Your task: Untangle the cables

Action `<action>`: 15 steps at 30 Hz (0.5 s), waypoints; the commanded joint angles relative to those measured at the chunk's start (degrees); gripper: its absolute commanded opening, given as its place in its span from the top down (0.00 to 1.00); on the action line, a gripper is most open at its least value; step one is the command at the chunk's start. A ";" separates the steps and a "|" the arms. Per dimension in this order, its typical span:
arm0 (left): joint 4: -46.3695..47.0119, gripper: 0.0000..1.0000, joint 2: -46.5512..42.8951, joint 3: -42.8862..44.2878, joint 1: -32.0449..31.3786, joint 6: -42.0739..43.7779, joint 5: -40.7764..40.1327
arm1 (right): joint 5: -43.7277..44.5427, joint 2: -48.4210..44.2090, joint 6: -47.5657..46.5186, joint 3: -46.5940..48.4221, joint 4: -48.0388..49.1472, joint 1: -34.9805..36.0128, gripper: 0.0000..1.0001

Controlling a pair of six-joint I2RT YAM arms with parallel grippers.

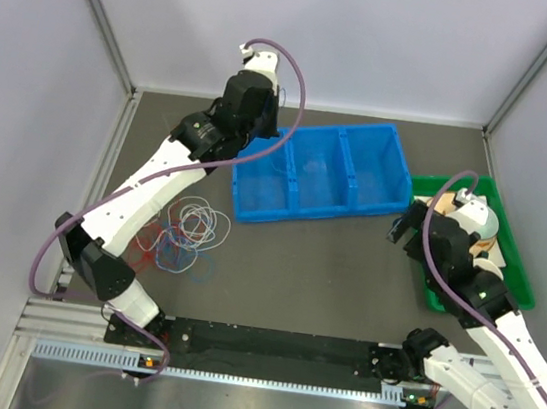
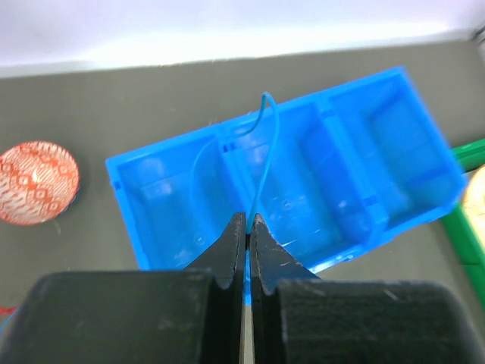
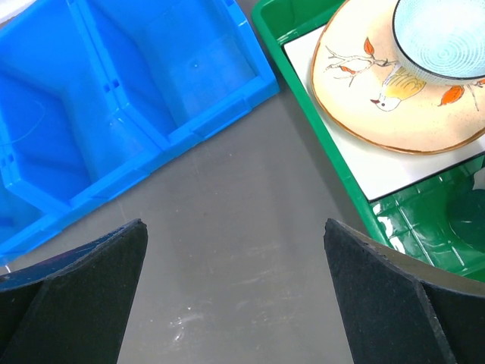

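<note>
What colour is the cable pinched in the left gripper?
Blue. The cable shows best in the left wrist view.

Glossy blue plas. bin [image 3: 163,140] & green tray [image 3: 413,227] — matt, smooth grey tbl [image 3: 242,250]

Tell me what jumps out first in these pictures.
The left pincer, shut on a thin blue cable, holds it over the three-compartment blue bin in the middle. A tangle of red, white and blue cables lies on the table at the left. The right pincer gapes open above bare table between the bin and a green tray with a plate.
</note>
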 commanded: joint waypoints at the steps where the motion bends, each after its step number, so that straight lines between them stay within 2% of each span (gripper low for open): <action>1: 4.16 1.00 -5.09 4.10 0.01 -1.60 0.96 | 1.75 0.10 0.81 1.96 0.54 0.25 0.01; 8: 5.48 1.00 -7.29 5.86 0.10 -2.13 0.17 | 0.88 1.69 0.46 2.32 0.90 0.34 0.01; 15: 6.44 1.00 -8.78 1.83 0.10 -1.08 -7.56 | 0.35 1.60 0.81 1.96 1.07 0.25 0.01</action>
